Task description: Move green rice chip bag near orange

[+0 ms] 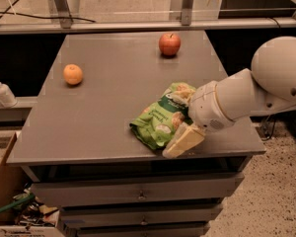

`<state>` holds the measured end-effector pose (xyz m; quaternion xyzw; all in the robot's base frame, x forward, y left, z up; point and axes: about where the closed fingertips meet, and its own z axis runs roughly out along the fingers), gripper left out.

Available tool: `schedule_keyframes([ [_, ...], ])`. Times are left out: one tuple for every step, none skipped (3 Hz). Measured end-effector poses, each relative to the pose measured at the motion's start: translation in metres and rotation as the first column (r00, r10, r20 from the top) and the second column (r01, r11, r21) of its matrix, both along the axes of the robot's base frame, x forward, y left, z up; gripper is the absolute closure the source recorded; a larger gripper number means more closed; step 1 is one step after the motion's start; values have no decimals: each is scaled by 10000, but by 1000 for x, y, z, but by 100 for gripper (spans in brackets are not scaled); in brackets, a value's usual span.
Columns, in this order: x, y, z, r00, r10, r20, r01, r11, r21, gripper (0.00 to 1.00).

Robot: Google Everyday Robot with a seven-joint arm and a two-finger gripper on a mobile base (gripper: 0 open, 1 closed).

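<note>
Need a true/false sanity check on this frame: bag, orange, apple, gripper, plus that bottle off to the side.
1. The chip bag lies right next to the orange. False: they are well apart, with the orange toward the picture's left side of the table and the bag at the front right.
2. The gripper is at the bag's right end, near the table's front edge. True.
3. The apple sits toward the far edge of the table. True.
4. The orange is in the gripper. False: it rests alone on the table.
5. The pump bottle stands on the table. False: it stands on a lower ledge beside the table.
</note>
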<state>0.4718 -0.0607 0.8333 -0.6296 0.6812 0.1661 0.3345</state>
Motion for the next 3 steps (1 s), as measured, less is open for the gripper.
schedule_keyframes([
  [0,1,-3,9999,-22,115,21,10000,48,42],
  [3,0,-2,9997,-66,224,65,10000,70,65],
  [12,-2,9,9989,-128,449,124,9999,90,88],
])
